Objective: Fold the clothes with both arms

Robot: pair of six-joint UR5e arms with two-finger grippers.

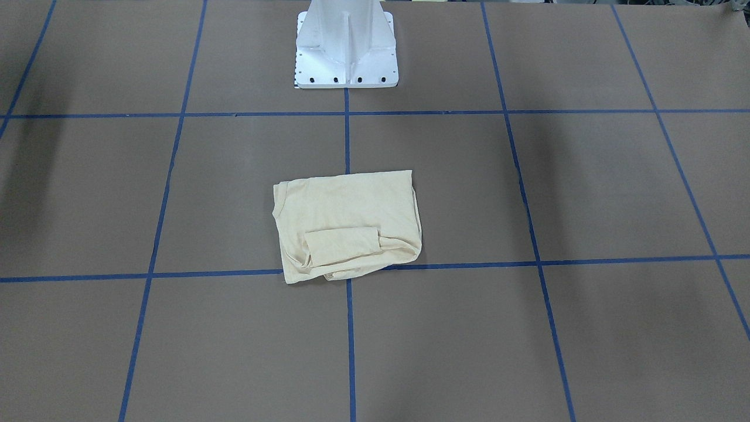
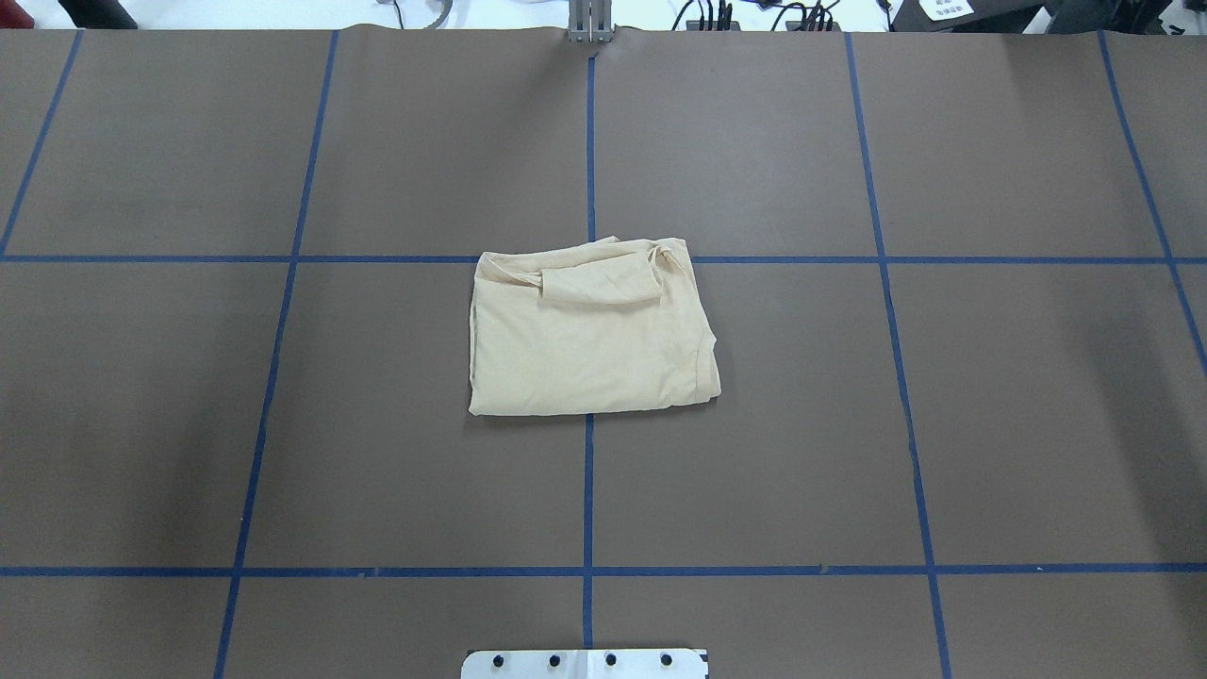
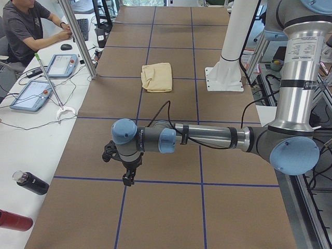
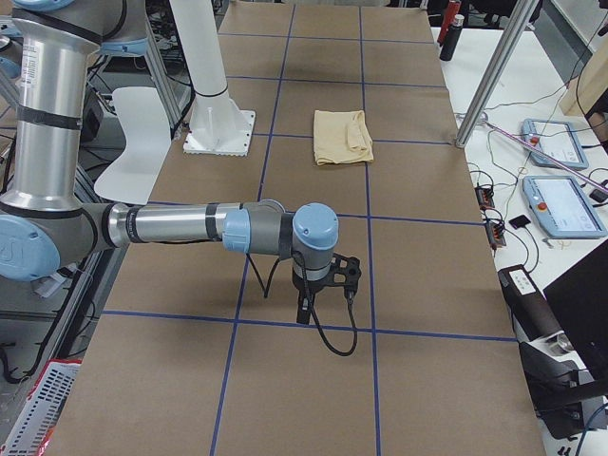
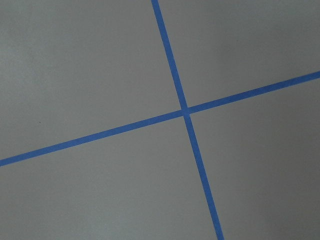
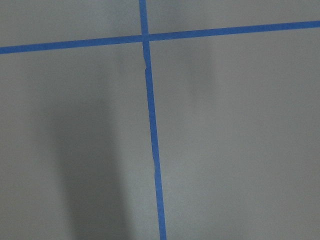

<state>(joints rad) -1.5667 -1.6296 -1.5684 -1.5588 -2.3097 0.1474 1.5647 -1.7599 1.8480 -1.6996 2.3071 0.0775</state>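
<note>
The clothes, one pale cream-yellow shirt [image 1: 345, 223] [image 2: 589, 339], lie folded into a compact rectangle at the table's middle, with a folded sleeve on top along the far edge. The same bundle appears small in both side views [image 3: 157, 77] [image 4: 342, 136]. No gripper touches it. My left gripper [image 3: 126, 177] hangs pointing down over the brown paper, far from the shirt. My right gripper [image 4: 303, 310] hangs the same way at the table's other end. Both show only in side views, so I cannot tell if they are open or shut. The wrist views hold only paper and blue tape.
A white pedestal base [image 1: 345, 53] [image 2: 585, 663] stands at the robot's edge. Blue tape lines [image 2: 589, 471] grid the brown paper. A person [image 3: 23, 28] sits at a side desk with teach pendants [image 3: 61, 65] [image 4: 562, 201]. Bottles [image 3: 31, 182] lie beside the table.
</note>
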